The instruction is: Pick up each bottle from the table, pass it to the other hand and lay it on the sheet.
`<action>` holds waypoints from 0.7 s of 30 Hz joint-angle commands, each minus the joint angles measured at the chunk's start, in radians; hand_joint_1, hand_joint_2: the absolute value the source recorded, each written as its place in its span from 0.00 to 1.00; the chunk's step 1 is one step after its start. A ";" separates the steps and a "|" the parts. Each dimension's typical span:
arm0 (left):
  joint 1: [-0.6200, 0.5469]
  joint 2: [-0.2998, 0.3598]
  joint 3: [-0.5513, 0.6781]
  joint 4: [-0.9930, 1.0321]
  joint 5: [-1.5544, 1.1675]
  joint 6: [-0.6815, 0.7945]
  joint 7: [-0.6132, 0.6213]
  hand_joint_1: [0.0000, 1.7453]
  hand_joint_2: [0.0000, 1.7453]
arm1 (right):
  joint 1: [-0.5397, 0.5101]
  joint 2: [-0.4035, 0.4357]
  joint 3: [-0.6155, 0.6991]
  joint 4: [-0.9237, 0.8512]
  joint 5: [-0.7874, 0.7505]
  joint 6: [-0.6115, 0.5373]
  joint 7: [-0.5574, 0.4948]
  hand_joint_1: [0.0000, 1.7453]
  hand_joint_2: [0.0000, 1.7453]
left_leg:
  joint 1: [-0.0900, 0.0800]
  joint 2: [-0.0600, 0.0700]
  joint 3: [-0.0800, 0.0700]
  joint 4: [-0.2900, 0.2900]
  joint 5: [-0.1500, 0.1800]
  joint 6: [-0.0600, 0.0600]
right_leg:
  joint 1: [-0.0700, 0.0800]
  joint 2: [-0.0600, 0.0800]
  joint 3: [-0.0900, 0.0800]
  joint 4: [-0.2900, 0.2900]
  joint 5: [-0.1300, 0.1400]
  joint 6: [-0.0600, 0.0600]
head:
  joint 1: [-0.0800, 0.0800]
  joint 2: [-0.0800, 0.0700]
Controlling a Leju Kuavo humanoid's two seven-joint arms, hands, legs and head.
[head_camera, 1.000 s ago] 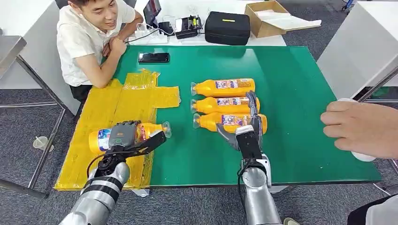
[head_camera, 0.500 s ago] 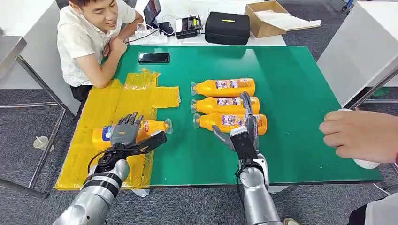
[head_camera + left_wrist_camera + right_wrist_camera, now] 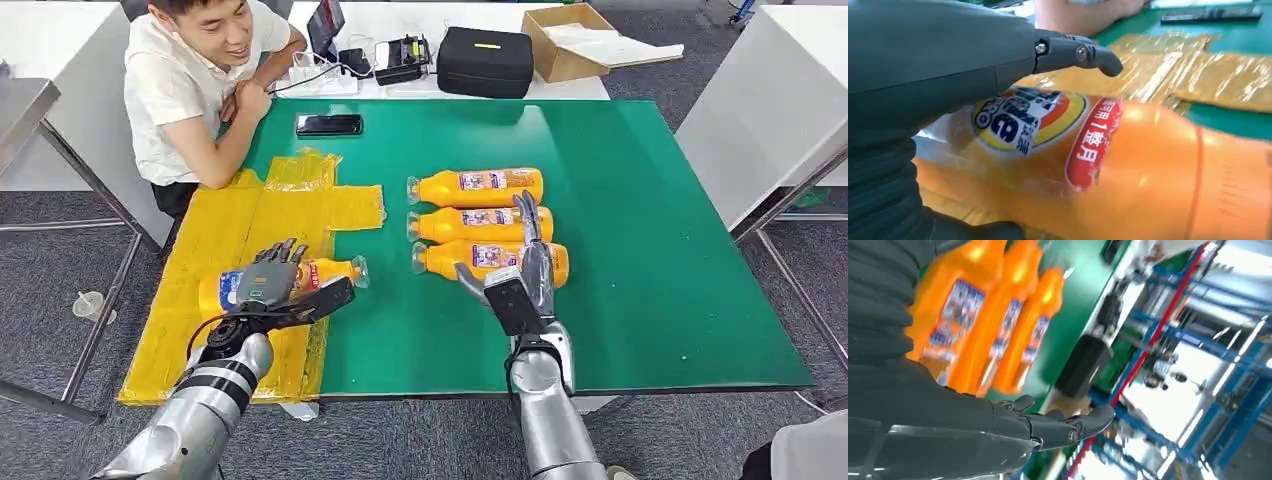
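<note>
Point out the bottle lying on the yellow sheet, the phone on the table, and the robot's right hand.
bottle on the sheet [image 3: 325,271], head view, on its orange neck end beside the left hand.
phone [image 3: 329,124], head view, on the middle of its dark screen.
right hand [image 3: 520,285], head view, on the back of the hand.

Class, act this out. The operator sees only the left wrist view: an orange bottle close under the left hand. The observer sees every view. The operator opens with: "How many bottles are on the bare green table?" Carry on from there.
Observer: Three orange bottles lie side by side on the green table, caps toward the yellow sheet.
Operator: Where is the right hand?
Observer: The right hand is over the nearest bottle of the three, fingers straight, holding nothing.
Operator: Is my bottle fully on the sheet?
Observer: Not quite. The bottle under the left hand has its body on the sheet, but its cap end reaches past the edge over the green.
</note>
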 commanded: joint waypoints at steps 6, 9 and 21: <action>0.457 -0.095 -0.201 -0.798 0.411 -0.003 -0.178 0.00 1.00 | 0.103 -0.138 0.043 -0.038 0.431 -0.170 0.246 0.00 1.00 | -0.001 0.001 0.001 0.000 -0.003 0.000 | 0.000 0.000 0.001 -0.001 -0.002 -0.002 | 0.000 0.000; 0.507 -0.079 -0.245 -0.892 0.441 0.053 -0.210 0.00 1.00 | 0.123 -0.147 0.047 -0.047 0.502 -0.129 0.299 0.00 1.00 | -0.001 0.001 -0.002 0.001 -0.004 0.000 | 0.000 0.000 -0.002 0.000 -0.002 -0.003 | 0.000 0.000; 0.570 -0.062 -0.375 -0.996 0.495 0.060 -0.255 0.00 1.00 | -0.002 -0.195 0.000 0.246 0.603 -0.077 0.408 0.00 1.00 | 0.000 0.004 0.001 0.000 -0.005 0.000 | 0.001 0.002 0.001 -0.001 -0.002 -0.004 | 0.000 0.000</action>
